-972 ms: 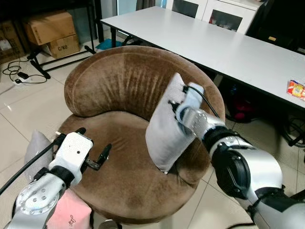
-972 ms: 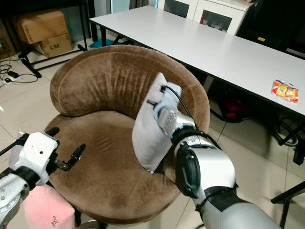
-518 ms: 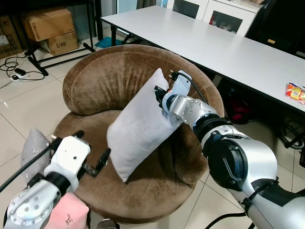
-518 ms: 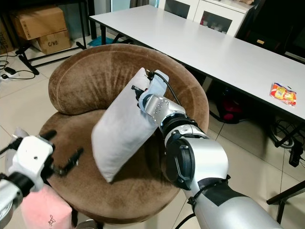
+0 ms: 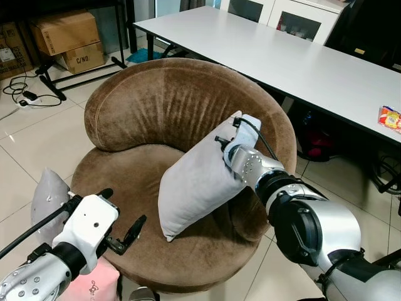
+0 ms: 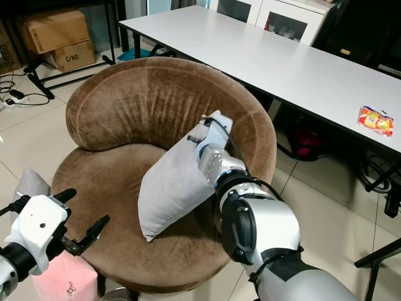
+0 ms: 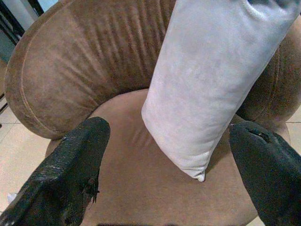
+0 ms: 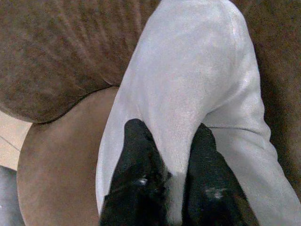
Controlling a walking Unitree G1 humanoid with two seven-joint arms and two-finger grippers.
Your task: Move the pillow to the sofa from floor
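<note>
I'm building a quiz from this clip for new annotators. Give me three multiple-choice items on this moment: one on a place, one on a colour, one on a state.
1. Where is the grey pillow's lower corner?
A. on the white table
B. on the brown sofa's seat
C. on the floor tiles

2. What colour is the cushion on the floor under the left arm?
A. pink
B. green
C. black

3. How is the right gripper?
A. open above the seat
B. shut on the grey pillow
C. shut on a box

Key: 1 B, the grey pillow leans with its corner on the brown sofa. 2 A, the cushion is pink. 3 B, the right gripper pinches a fold of it, while the left gripper is open.
</note>
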